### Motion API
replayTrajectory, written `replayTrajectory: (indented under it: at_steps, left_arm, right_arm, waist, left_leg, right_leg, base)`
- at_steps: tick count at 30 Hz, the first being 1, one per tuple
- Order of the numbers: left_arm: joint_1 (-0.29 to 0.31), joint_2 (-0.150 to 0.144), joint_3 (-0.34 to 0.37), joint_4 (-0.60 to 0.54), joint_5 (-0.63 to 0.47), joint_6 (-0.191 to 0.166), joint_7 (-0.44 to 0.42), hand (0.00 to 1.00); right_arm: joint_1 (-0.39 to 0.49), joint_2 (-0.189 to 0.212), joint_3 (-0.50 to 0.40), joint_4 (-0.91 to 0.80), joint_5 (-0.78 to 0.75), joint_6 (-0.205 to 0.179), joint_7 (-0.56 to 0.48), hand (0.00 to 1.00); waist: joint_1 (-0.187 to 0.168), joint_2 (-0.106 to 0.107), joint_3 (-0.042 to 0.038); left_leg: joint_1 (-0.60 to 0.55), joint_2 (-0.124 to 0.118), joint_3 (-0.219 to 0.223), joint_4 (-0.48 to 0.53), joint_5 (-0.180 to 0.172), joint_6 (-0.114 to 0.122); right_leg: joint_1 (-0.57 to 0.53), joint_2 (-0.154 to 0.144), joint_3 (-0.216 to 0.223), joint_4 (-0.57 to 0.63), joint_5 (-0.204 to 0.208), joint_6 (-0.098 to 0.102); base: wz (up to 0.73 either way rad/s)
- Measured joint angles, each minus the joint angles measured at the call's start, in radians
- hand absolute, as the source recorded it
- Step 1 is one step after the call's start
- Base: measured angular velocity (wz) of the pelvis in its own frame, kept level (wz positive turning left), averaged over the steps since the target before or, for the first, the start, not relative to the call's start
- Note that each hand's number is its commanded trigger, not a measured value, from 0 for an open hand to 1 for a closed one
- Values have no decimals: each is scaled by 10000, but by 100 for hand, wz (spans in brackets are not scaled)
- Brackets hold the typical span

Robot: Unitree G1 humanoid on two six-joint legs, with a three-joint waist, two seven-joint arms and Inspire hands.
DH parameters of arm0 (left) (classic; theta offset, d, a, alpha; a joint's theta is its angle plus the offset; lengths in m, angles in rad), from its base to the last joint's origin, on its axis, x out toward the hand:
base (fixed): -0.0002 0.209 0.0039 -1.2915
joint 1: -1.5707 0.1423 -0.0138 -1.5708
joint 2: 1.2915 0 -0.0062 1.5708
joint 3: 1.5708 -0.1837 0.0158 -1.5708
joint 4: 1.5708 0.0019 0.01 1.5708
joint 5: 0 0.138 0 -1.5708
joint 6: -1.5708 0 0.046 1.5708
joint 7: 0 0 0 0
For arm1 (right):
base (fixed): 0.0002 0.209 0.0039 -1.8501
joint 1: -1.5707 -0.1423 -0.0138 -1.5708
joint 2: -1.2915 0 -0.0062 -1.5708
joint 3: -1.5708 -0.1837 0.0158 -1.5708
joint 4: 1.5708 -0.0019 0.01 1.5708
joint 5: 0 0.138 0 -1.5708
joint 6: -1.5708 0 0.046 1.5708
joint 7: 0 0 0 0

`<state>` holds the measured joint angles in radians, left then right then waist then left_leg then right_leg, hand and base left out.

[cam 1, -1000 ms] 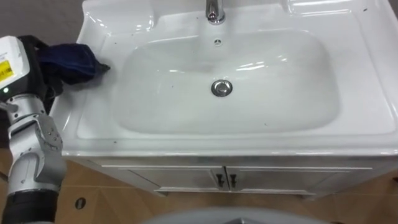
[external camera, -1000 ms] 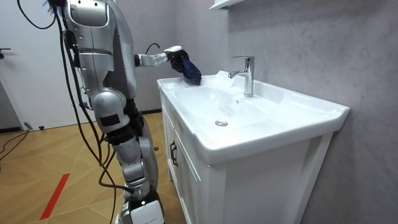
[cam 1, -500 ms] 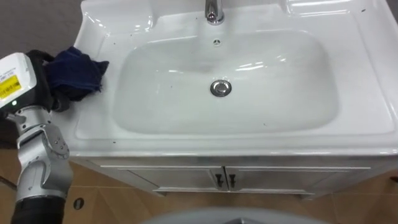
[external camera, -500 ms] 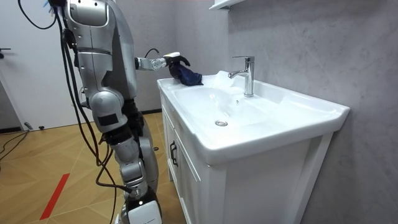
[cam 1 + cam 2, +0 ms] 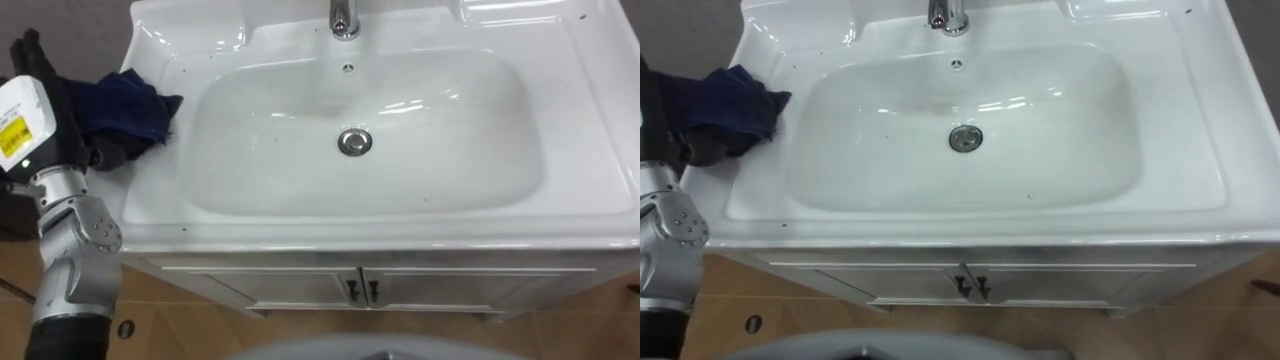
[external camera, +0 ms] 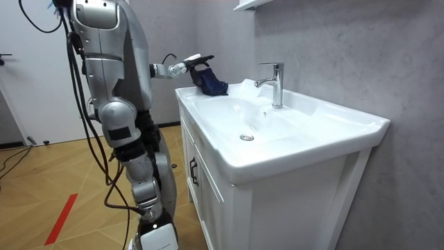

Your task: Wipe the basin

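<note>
the robot stands at the left end of the white basin (image 5: 160,205), its left hand (image 5: 32,118) raised at the rim's left edge. its dark fingers (image 6: 202,59) reach out fairly straight and loosely spread, not gripping. the dark blue cloth (image 5: 125,100) lies bunched on the flat left rim, just under and beside those fingers, left of the bowl and well apart from the drain (image 5: 354,141).

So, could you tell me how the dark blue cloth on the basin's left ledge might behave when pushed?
The dark blue cloth lies crumpled in soft folds beside the left hand, so it is probably floppy and light. On the glossy basin it would likely slide easily and bunch up.
</note>
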<state>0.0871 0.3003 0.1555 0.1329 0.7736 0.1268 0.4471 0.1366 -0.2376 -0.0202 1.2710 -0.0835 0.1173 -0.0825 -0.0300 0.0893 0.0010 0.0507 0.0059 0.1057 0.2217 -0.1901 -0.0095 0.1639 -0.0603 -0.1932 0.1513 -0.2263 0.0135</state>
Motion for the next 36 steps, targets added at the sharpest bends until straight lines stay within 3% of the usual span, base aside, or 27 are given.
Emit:
replayTrajectory:
  at_steps: [7,11,17,22,28,33,36]
  left_arm:
    - [1,-83,-10,-438,-1380,-481,275,0]
    - [0,-83,-9,-872,-1612,-637,282,0]
    - [-77,-83,-10,-1723,-3019,-1300,287,0]
    - [-80,-83,-9,-1729,-3606,-1607,285,0]
    - [-98,-83,146,-1932,-5131,-1690,284,0]
    - [-130,-83,774,-2181,-5447,-1699,370,0]
    - [-139,-82,1216,-2506,-5440,-1699,1050,0]
  right_arm:
    - [-115,9,10,181,1,-190,-8,0]
    - [-210,22,0,256,1,-302,-5,0]
    - [-355,71,-5,249,99,-538,85,0]
    - [-372,125,4,250,392,-661,95,0]
    - [-387,160,-8,276,405,-662,95,0]
    - [-379,176,-18,366,526,-628,102,0]
    - [-331,176,-18,366,522,-624,99,0]
  waist:
    - [36,-25,8]
    - [35,-30,14]
    - [-18,-52,28]
    - [20,-167,87]
    - [57,-245,84]
    - [92,-185,34]
    - [90,-129,10]
  left_leg:
    - [-7,-5,-6,5,0,0]
    - [-21,-5,-17,9,0,0]
    - [30,-31,-16,-18,1,2]
    - [118,-44,-3,-74,1,1]
    - [121,-52,-10,-75,0,1]
    - [110,-47,-11,-42,-1,0]
    - [99,-48,-21,-10,-4,1]
  right_leg:
    - [0,0,7,-9,0,0]
    - [-6,1,0,-13,-2,3]
    - [45,-20,-1,-12,-16,22]
    - [103,-27,-25,-12,-58,24]
    - [119,-26,-41,-18,-59,26]
    - [116,-25,-29,-21,-60,24]
    - [119,-29,-26,-13,-59,24]
  base:
    - [0]
    - [0]
    - [0]
    - [0]
    - [0]
    - [0]
    - [0]
